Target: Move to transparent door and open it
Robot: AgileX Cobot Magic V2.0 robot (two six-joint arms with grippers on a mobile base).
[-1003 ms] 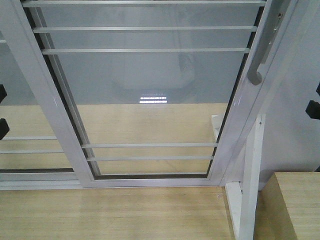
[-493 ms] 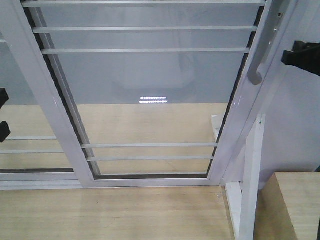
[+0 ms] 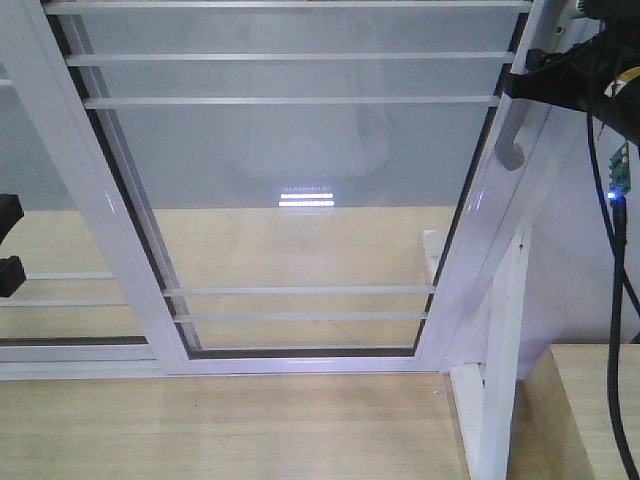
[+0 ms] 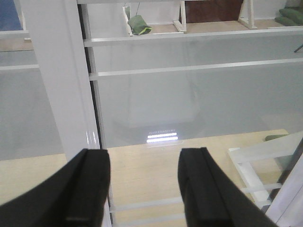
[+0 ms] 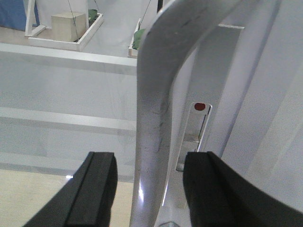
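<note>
The transparent door fills the middle of the front view: clear glass with thin white bars in a glossy white frame. Its curved grey pull handle sits on the right stile. My right gripper is at the handle, high on the right. In the right wrist view the handle runs up between the two black fingers, with a gap on each side, so my right gripper is open around it. My left gripper hangs at the left edge, open and holding nothing, facing the door's left stile.
A second white-framed glass panel without a handle stands behind on the left. A white upright support and a pale wooden box stand at the lower right. A black cable hangs from the right arm. The floor is light wood.
My right arm has risen from the right edge and moved left, bringing its open fingers around the door handle. The left gripper has shifted slightly. The door has not moved.
</note>
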